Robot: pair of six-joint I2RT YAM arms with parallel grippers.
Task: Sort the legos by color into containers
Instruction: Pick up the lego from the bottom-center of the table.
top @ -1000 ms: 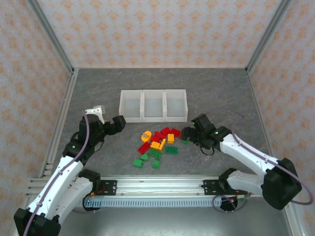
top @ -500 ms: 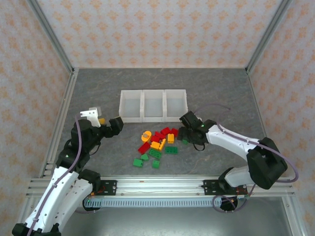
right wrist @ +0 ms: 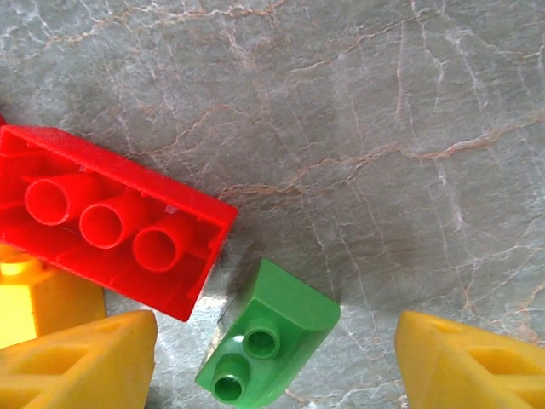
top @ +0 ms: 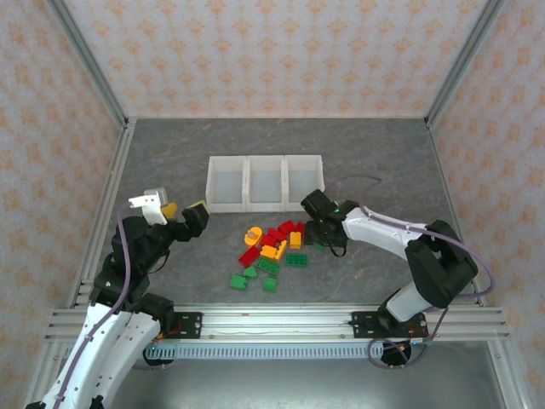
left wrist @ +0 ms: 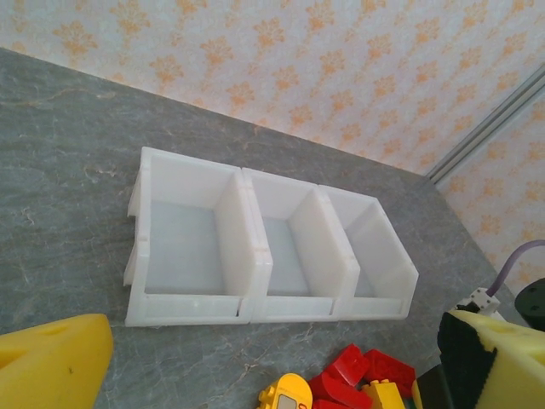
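Both wide open, empty: left gripper (left wrist: 272,366), right gripper (right wrist: 274,366).
Right wrist view: green lego (right wrist: 277,328), bottom middle, between fingers (right wrist: 77,366). Left wrist view: bins (left wrist: 255,256), mid-frame.

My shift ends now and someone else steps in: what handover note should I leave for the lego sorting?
Left end effector: open, empty, left of the pile.
Right end effector: open, low at the pile's right edge, fingers either side of a small green brick, not closed on it.
Bins: all three empty.
Legos: all on the table in front of the bins.
Done: nothing sorted. Left: every brick.
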